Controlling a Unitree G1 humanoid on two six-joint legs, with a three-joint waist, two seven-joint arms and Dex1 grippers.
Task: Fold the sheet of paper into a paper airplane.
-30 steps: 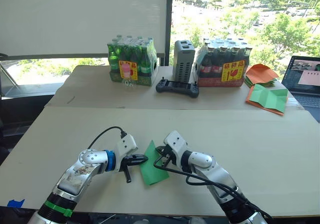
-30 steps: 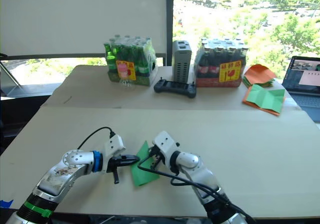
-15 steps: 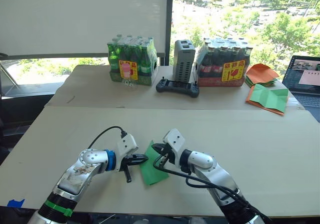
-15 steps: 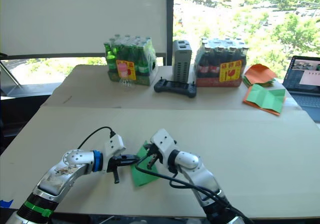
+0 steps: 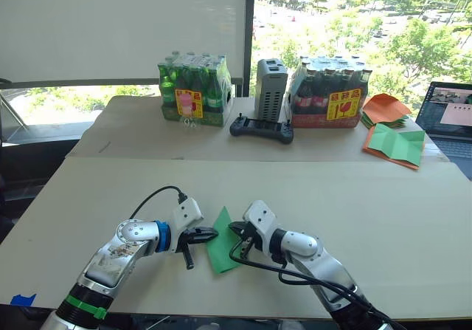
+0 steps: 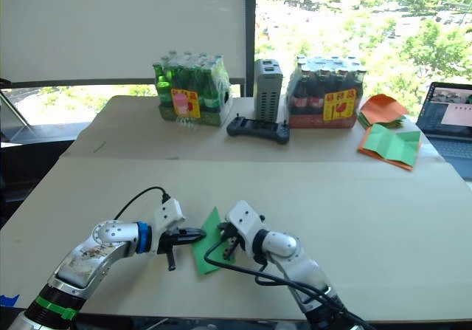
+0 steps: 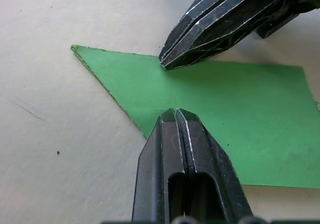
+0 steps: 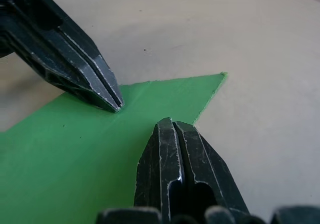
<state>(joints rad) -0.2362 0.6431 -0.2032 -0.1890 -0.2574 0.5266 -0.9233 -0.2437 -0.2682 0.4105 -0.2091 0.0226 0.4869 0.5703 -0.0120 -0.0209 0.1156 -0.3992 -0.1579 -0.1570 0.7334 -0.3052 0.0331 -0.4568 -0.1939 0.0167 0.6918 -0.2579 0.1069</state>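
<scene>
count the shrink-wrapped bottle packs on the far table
2. A pack of green bottles stands left of the grey box; a pack of dark bottles stands right of it. Both sit behind the black controller. Nothing seems to hide a third.

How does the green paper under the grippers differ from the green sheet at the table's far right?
The green paper is a narrow pointed wedge; the far-right green sheet is wider and shows several creased panels. The paper lies bare on the table; the sheet rests on orange paper. The left gripper and right gripper tips meet only the paper. Both are bright green.
</scene>
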